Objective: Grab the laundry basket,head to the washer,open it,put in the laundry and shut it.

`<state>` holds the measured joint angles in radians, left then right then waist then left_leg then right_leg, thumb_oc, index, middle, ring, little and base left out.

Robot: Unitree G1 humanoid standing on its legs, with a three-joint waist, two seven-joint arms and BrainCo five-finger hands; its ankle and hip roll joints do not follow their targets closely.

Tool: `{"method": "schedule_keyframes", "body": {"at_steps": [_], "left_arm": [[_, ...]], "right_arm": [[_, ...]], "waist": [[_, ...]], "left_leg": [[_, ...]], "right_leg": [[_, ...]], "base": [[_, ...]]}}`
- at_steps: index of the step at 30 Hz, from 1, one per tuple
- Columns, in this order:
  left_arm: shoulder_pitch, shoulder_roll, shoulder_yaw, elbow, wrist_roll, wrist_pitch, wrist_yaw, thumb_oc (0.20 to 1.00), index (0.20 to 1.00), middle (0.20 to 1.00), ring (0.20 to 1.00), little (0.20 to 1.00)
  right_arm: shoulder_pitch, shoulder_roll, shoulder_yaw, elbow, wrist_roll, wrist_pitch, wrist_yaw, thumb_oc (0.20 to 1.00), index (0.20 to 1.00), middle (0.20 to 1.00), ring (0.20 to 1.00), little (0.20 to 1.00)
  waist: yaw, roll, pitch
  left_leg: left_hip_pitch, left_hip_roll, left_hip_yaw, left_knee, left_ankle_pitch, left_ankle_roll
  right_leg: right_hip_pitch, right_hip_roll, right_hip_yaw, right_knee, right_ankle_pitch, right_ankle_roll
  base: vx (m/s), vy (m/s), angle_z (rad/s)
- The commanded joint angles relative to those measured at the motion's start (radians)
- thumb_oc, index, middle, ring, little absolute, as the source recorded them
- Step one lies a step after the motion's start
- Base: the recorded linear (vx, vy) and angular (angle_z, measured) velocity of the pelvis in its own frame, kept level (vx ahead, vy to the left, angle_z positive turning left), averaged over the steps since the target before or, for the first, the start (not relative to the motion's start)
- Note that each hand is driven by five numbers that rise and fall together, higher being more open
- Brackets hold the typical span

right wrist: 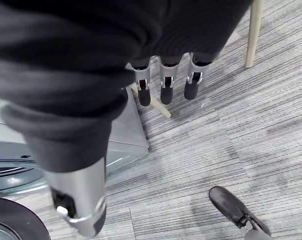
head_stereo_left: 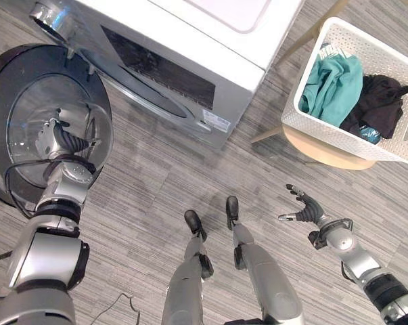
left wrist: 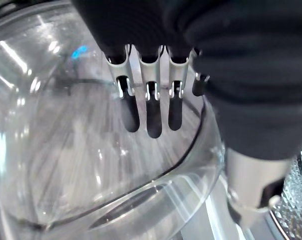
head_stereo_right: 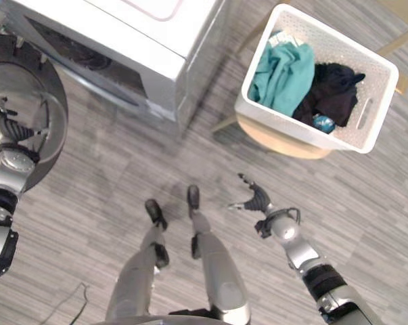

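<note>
Both hands, L (head_stereo_left: 57, 139) on washer door (head_stereo_left: 14, 74), R (head_stereo_left: 305, 210), open, empty; teal/black laundry (head_stereo_left: 352, 91) in basket (head_stereo_left: 305, 118).

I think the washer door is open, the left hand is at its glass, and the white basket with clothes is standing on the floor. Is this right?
Not quite. The basket is not on the floor; it sits on a wooden chair, as the left eye view shows. The washer door is open, with the left hand at its glass.
</note>
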<state>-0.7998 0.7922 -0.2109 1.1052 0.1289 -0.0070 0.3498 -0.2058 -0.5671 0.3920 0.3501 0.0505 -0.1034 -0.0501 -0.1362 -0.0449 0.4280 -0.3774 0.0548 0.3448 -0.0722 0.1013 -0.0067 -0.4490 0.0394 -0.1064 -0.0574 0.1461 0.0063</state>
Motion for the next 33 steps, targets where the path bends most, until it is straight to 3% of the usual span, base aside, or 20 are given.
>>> {"method": "schedule_keyframes", "body": {"at_steps": [1,11,17,18,19,21,25,27,29,30,31,33], "left_arm": [[0.139,0.051,0.07,0.065,-0.048,0.054,0.017,1.0,1.0,1.0,1.0,1.0],[0.307,0.028,0.197,0.063,-0.067,0.063,0.037,1.0,1.0,1.0,1.0,1.0],[0.609,-0.178,0.249,-0.196,-0.102,0.022,0.012,1.0,1.0,1.0,1.0,1.0],[0.613,-0.18,0.25,-0.2,-0.101,0.024,0.012,1.0,1.0,1.0,1.0,1.0],[0.671,-0.26,0.234,-0.256,-0.137,0.001,-0.018,1.0,1.0,1.0,1.0,1.0],[0.722,-0.309,0.225,-0.297,-0.15,-0.004,-0.049,1.0,1.0,1.0,1.0,1.0],[0.798,-0.392,0.162,-0.345,-0.132,-0.006,-0.113,1.0,1.0,1.0,1.0,1.0],[0.807,-0.402,0.152,-0.345,-0.126,-0.005,-0.124,1.0,1.0,1.0,1.0,1.0],[0.825,-0.42,0.12,-0.318,-0.093,-0.004,-0.153,1.0,1.0,1.0,1.0,1.0],[0.824,-0.42,0.12,-0.316,-0.092,-0.005,-0.153,1.0,1.0,1.0,1.0,1.0],[0.824,-0.427,0.11,-0.294,-0.084,-0.005,-0.165,1.0,1.0,1.0,1.0,1.0],[0.842,-0.443,0.097,-0.252,-0.062,-0.013,-0.197,1.0,1.0,1.0,1.0,1.0]], "right_arm": [[0.047,0.072,-0.038,-0.018,0.038,-0.034,-0.015,1.0,1.0,1.0,1.0,1.0],[0.061,0.083,-0.055,-0.051,0.034,-0.042,-0.02,1.0,1.0,1.0,1.0,1.0],[0.122,0.073,-0.136,-0.134,-0.037,-0.01,-0.016,1.0,1.0,1.0,1.0,1.0],[0.125,0.071,-0.136,-0.136,-0.038,-0.009,-0.016,1.0,1.0,1.0,1.0,1.0],[0.137,0.064,-0.181,-0.152,-0.067,0.001,-0.018,1.0,1.0,1.0,1.0,1.0],[0.158,0.059,-0.22,-0.178,-0.088,0.015,-0.013,1.0,1.0,1.0,1.0,1.0],[0.177,0.056,-0.267,-0.194,-0.147,0.029,-0.017,1.0,1.0,1.0,1.0,1.0],[0.174,0.056,-0.269,-0.195,-0.156,0.031,-0.013,1.0,1.0,1.0,1.0,1.0],[0.152,0.061,-0.256,-0.194,-0.173,0.032,-0.008,1.0,1.0,1.0,1.0,1.0],[0.152,0.061,-0.256,-0.194,-0.173,0.032,-0.008,1.0,1.0,1.0,1.0,1.0],[0.146,0.064,-0.247,-0.186,-0.183,0.029,-0.008,1.0,1.0,1.0,1.0,1.0],[0.177,0.05,-0.246,-0.196,-0.205,0.027,0.004,1.0,1.0,1.0,1.0,1.0]], "waist": [[0.027,-0.057,-0.024],[0.047,-0.047,-0.052],[0.06,-0.025,-0.119],[0.06,-0.024,-0.119],[0.052,-0.01,-0.147],[0.046,0.002,-0.163],[0.023,0.028,-0.187],[0.019,0.032,-0.192],[0.024,0.037,-0.213],[0.024,0.038,-0.213],[0.023,0.04,-0.222],[0.001,0.025,-0.235]], "left_leg": [[-0.026,-0.02,-0.038,0.119,-0.097,-0.03],[0.035,-0.02,-0.022,0.107,-0.111,-0.035],[0.178,-0.031,0.005,0.12,-0.17,-0.018],[0.181,-0.031,0.006,0.118,-0.17,-0.017],[0.233,-0.04,0.018,0.107,-0.176,-0.013],[0.266,-0.049,0.044,0.098,-0.159,-0.004],[0.349,-0.055,0.068,0.075,-0.173,0.003],[0.366,-0.054,0.081,0.069,-0.176,0.001],[0.435,-0.041,0.133,0.046,-0.201,-0.02],[0.434,-0.04,0.132,0.045,-0.201,-0.02],[0.45,-0.028,0.147,0.042,-0.205,-0.027],[0.489,-0.015,0.142,0.103,-0.256,-0.025]], "right_leg": [[0.022,-0.083,-0.027,0.067,-0.083,0.135],[0.069,-0.085,-0.03,0.075,-0.109,0.127],[0.186,-0.089,-0.017,0.098,-0.156,0.128],[0.188,-0.089,-0.017,0.098,-0.156,0.128],[0.222,-0.097,-0.013,0.108,-0.166,0.134],[0.24,-0.103,-0.016,0.117,-0.158,0.129],[0.258,-0.1,-0.021,0.209,-0.181,0.147],[0.256,-0.104,-0.036,0.219,-0.177,0.152],[0.251,-0.15,-0.185,0.188,-0.148,0.169],[0.252,-0.149,-0.186,0.186,-0.146,0.169],[0.232,-0.168,-0.252,0.169,-0.128,0.169],[0.247,-0.177,-0.233,0.124,-0.131,0.158]], "base": [[0.02,0.006,-0.03],[0.02,-0.005,0.01],[0.13,0.044,-0.06],[0.18,0.089,-0.09],[0.18,0.095,-0.15],[0.09,0.066,-0.12],[0.09,0.027,-0.21],[0.13,0.005,-0.21],[0.19,-0.072,-0.53],[0.08,-0.171,-1.55],[0.18,-0.258,-1.76],[0.3,-0.312,-0.7]]}}
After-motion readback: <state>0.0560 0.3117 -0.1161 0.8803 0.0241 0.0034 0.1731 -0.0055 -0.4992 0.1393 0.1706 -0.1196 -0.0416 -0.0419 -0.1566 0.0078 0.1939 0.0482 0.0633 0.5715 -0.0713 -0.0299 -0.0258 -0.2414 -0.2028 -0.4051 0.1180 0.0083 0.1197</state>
